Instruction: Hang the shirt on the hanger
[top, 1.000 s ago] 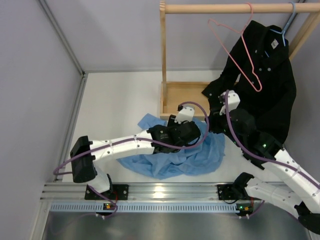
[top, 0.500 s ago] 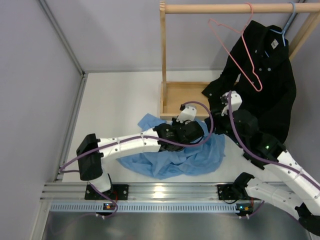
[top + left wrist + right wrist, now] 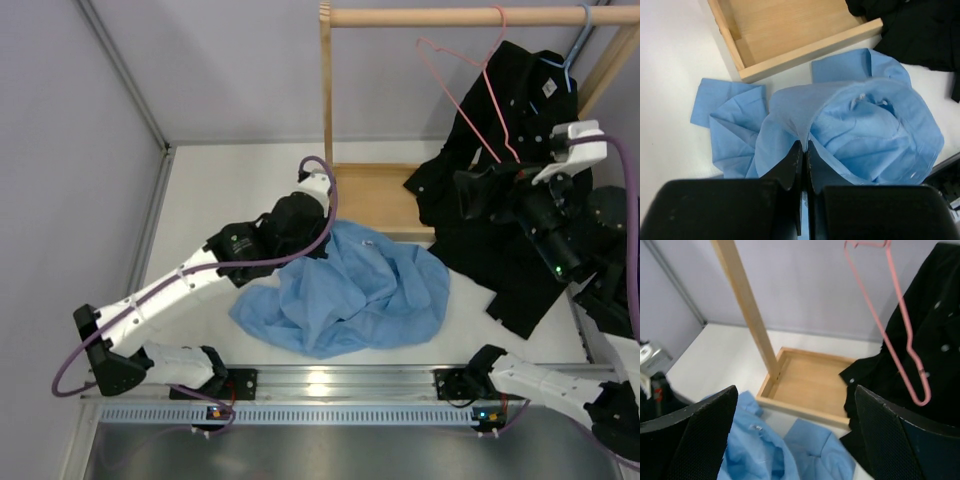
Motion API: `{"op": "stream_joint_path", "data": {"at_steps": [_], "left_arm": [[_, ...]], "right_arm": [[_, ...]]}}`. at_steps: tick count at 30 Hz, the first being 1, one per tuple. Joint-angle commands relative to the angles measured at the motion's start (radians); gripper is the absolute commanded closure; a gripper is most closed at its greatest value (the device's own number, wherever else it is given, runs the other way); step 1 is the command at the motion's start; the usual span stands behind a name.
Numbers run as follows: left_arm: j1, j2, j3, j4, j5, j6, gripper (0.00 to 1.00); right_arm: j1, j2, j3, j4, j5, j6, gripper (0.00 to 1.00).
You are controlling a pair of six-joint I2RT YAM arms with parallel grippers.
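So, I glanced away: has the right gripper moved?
Yes. The right gripper has left the near right corner of the wooden tray, going right and back toward the black shirt under the pink hanger.

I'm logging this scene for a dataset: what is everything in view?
blue shirt: one, light blue, crumpled on the table
pink hanger: one, pink, empty, hooked on the rail
black shirt: one, black, hanging on the blue hanger
blue hanger: one, pale blue, on the rail
rack: one, light wood, back of table, tray base
table: one, white, underneath
left end effector: one, black, shut on the blue shirt
right end effector: one, black, open, raised near the black shirt
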Motion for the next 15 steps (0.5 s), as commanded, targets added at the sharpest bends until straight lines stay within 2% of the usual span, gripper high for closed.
{"op": "stream_joint_path", "data": {"at_steps": [1,3,4,6,7,8,9,10,12,15], "left_arm": [[0.008,-0.078,-0.067,0.002,0.095,0.029,1.0],[0.008,-0.114,-0.122,0.007,0.082,-0.002,1.0],[0.008,-0.132,-0.144,0.014,0.084,-0.008,1.0],[0.006,-0.175,-0.181,0.028,0.091,-0.02,1.0],[0.008,-0.192,-0.213,0.039,0.093,-0.025,1.0],[0.006,-0.22,-0.23,0.045,0.104,-0.028,1.0],[0.006,-0.234,-0.245,0.053,0.108,-0.032,1.0],[0.008,-0.249,-0.272,0.065,0.113,-0.037,1.0],[0.008,-0.289,-0.296,0.071,0.116,-0.043,1.0],[0.006,-0.326,-0.325,0.071,0.107,-0.036,1.0]], "right_arm": [[-0.022,0.112,0.155,-0.102,0.179,-0.122,0.03],[-0.041,0.176,0.212,-0.102,0.251,-0.179,0.02],[-0.09,0.2,0.24,-0.104,0.265,-0.197,0.02],[-0.178,0.261,0.304,-0.105,0.214,-0.213,0.02],[-0.296,0.286,0.339,-0.116,0.107,-0.21,0.02],[-0.365,0.309,0.357,-0.127,0.035,-0.196,0.03],[-0.435,0.362,0.373,-0.142,-0.107,-0.187,0.04],[-0.551,0.39,0.404,-0.171,-0.162,-0.181,0.05],[-0.616,0.44,0.404,-0.176,-0.266,-0.193,0.07],[-0.676,0.48,0.397,-0.174,-0.343,-0.203,0.08]]}}
